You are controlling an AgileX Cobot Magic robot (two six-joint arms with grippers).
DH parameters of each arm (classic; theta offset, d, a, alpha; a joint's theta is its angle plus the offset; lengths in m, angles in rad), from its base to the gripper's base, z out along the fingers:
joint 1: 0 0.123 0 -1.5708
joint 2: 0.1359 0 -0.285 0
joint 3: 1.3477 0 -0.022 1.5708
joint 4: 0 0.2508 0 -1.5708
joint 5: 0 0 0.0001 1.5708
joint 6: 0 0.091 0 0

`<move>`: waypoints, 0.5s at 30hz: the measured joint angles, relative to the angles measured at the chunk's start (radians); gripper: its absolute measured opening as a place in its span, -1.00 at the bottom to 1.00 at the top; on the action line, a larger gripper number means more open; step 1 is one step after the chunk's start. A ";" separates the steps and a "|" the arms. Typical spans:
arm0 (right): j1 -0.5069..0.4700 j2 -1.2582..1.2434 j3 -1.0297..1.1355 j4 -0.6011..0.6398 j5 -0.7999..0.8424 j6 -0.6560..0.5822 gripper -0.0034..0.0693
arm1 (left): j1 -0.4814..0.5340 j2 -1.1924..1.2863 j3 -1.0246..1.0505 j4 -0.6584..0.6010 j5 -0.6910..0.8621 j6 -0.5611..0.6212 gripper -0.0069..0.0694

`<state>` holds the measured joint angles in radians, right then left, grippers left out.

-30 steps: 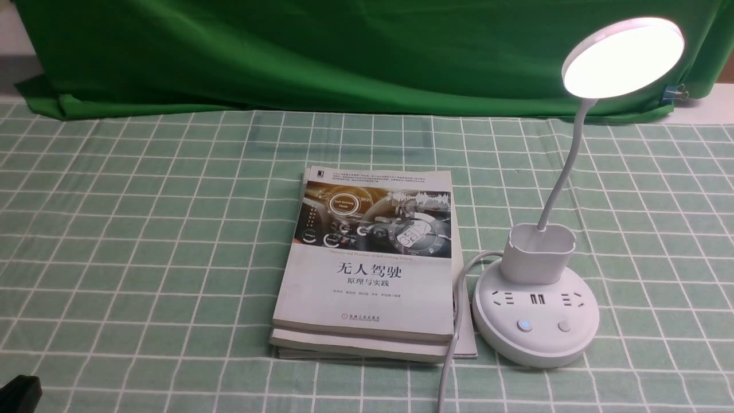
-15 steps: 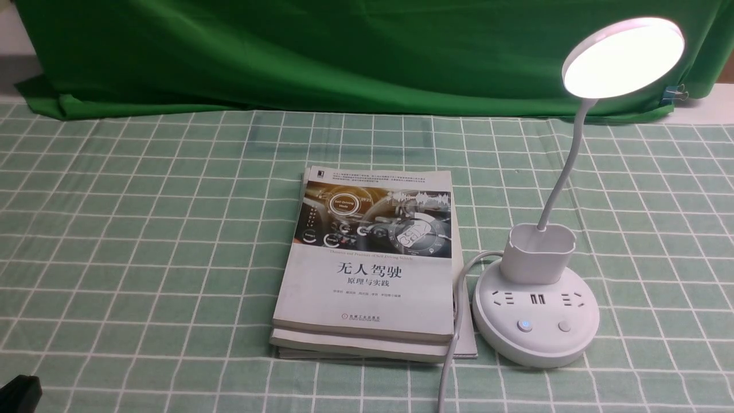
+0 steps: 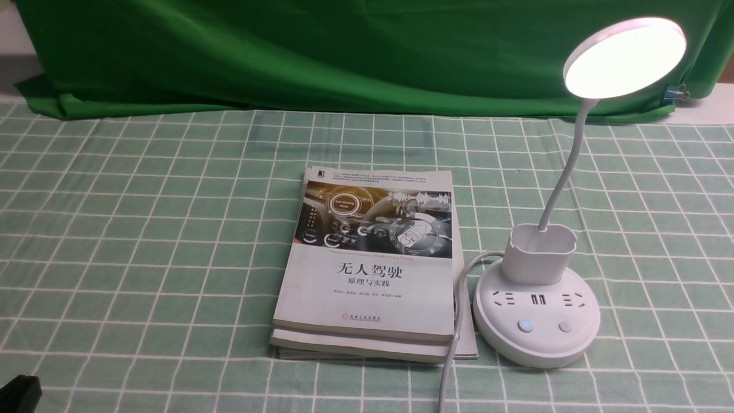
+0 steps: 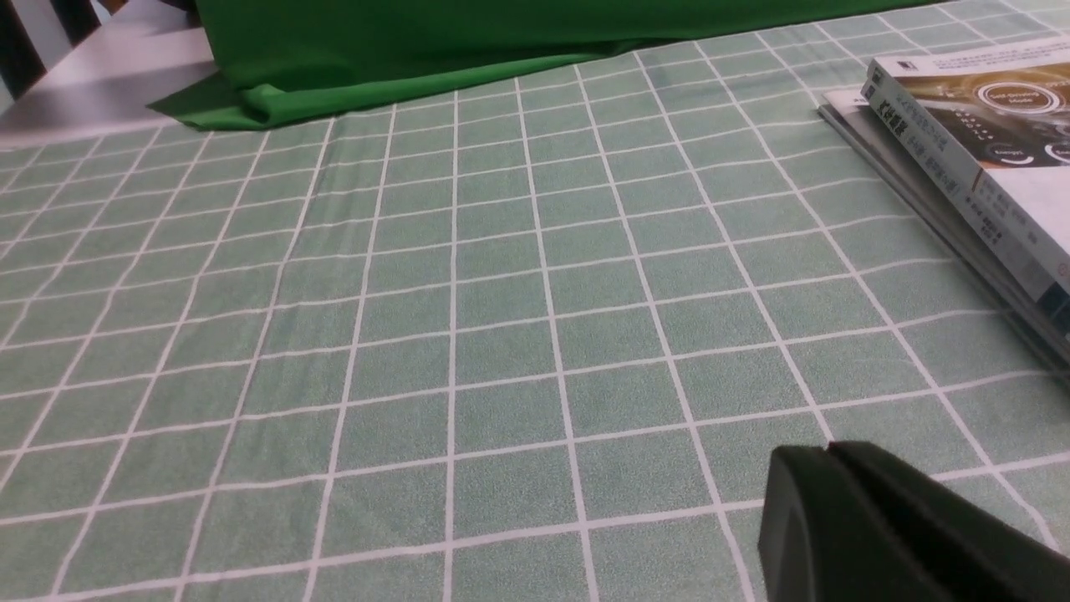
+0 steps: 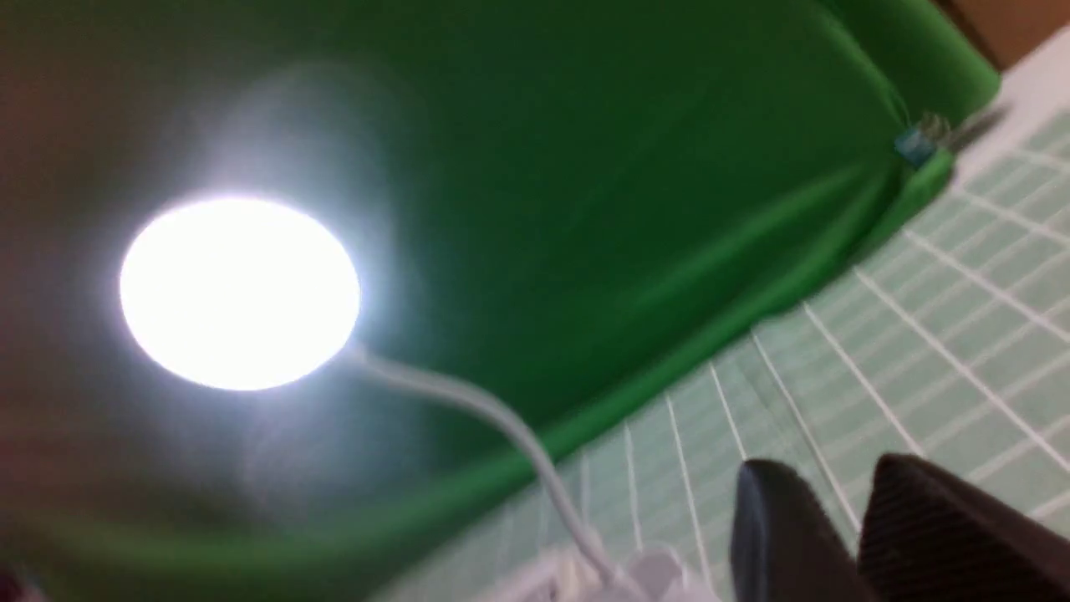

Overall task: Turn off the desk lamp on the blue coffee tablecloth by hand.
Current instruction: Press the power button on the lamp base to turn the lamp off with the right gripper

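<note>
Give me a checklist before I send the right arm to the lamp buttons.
1. The lamp is lit: ok, its head glows.
2. Buttons uncovered: ok; left button glows blue, right button is unlit.
3. Which button switches the light: cannot tell.
4. The right gripper near the buttons: not ok; absent from front view, jaws slightly apart.
5. The left gripper out of the way: ok; shut, low over the cloth, left of the books.

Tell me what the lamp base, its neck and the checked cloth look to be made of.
Lamp base: likely moulded plastic, white, smooth satin; soft sheen, rounded edges. Neck: probably a rubber-sleeved flexible core, matte white; it holds a smooth curve. Checked cloth: woven fabric, matte; faint creases, no glare.
</note>
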<state>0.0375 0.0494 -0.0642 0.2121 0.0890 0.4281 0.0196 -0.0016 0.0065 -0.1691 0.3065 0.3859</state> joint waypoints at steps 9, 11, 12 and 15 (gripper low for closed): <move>0.130 0.529 -0.448 -0.001 0.552 -0.381 -0.81 | 0.000 0.000 0.000 0.000 0.000 0.000 -0.82; 0.132 0.671 -0.513 -0.007 0.627 -0.428 -0.82 | 0.000 0.000 0.000 0.000 0.000 0.000 -0.82; 0.132 0.685 -0.518 -0.007 0.632 -0.428 -0.82 | 0.000 0.000 0.000 0.000 0.000 0.000 -0.82; 0.132 0.904 -0.595 -0.015 0.673 -0.469 -0.82 | 0.000 0.000 0.000 0.000 0.000 0.000 -0.82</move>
<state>0.1693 0.9534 -0.6596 0.1974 0.7623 -0.0413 0.0196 -0.0016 0.0065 -0.1691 0.3065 0.3859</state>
